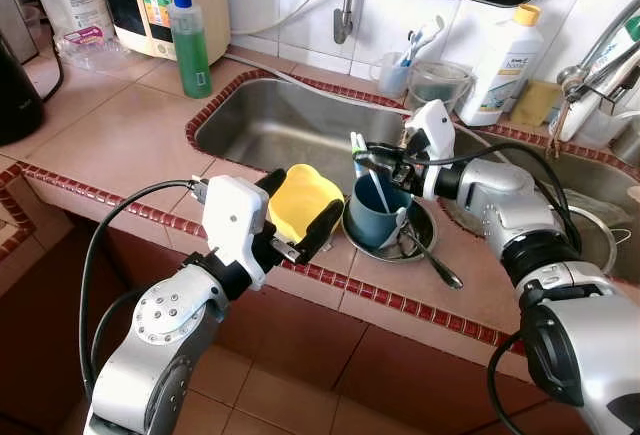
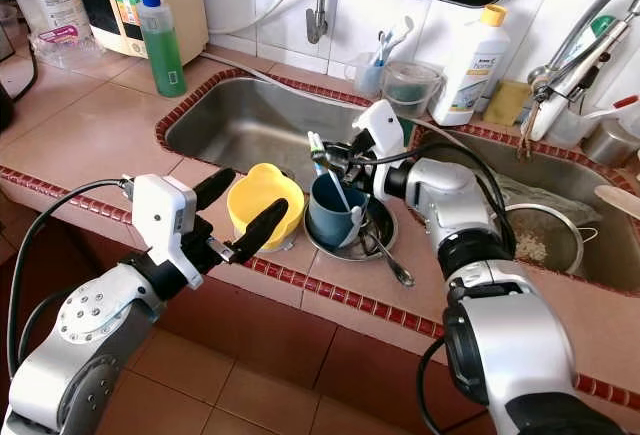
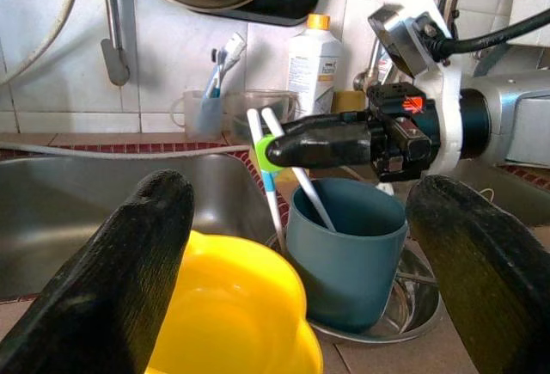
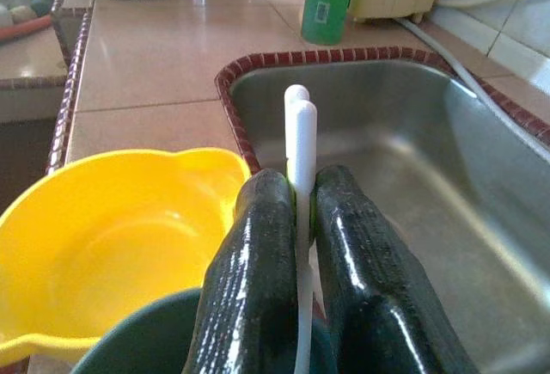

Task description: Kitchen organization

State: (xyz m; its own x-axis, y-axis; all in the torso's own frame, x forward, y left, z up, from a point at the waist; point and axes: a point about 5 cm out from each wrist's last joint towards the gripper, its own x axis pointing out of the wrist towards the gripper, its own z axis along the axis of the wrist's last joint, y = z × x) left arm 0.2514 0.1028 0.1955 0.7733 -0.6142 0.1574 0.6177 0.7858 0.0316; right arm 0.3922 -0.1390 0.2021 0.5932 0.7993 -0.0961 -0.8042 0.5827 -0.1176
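A yellow bowl [image 1: 300, 198] sits on the counter edge in front of the sink. Beside it a blue cup [image 1: 378, 217] stands in a shallow steel dish [image 1: 425, 245] with a spoon [image 1: 432, 260]. My left gripper [image 1: 297, 207] is open, one black finger on each side of the yellow bowl [image 3: 223, 314]. My right gripper [image 1: 362, 161] hovers over the cup's rim, shut on two thin white sticks [image 4: 300, 125] joined by a green band [image 3: 265, 152]. One stick's lower end reaches down into the blue cup [image 3: 344, 249]; the other's hangs outside it.
Behind the bowl lies the steel sink [image 1: 265, 125], with a second basin holding a strainer [image 2: 540, 240] to the right. A green bottle [image 1: 188, 40], a toothbrush cup [image 1: 393, 75] and a white bottle [image 1: 503, 65] line the back. The counter drops off at the red tile edge [image 1: 400, 305].
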